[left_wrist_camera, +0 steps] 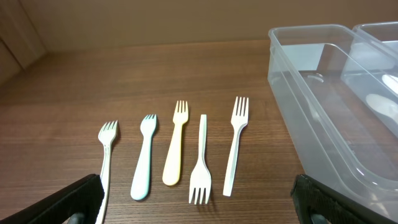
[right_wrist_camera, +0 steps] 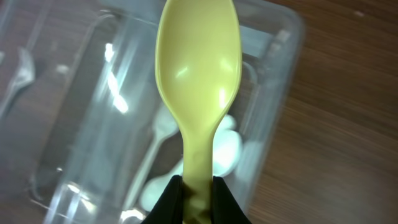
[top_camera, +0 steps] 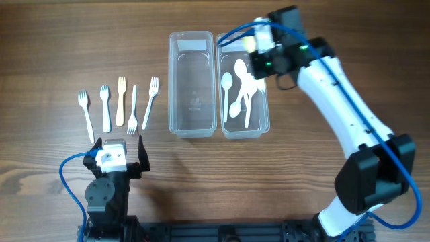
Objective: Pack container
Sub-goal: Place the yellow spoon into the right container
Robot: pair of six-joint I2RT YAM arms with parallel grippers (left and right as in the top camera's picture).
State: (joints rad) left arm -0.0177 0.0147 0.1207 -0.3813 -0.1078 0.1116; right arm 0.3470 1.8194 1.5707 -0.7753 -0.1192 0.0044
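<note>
A wooden table [top_camera: 54, 54] fills the overhead view, its top mid-brown with darker grain running side to side. From the left wrist view, a plain tan wall [left_wrist_camera: 155, 18] rises behind the table's far edge, with a paler panel [left_wrist_camera: 12, 37] at the left. The light is soft and even, and shadows are faint.

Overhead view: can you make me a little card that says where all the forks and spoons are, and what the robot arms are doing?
forks: five, in a row on the table, left of the boxes
left box: clear, empty
right box: clear, touching the left box
white spoons: several, inside the right box
yellow spoon: held by its handle above the right box
right end effector: shut on the yellow spoon
left end effector: open, holding nothing, near the forks
</note>
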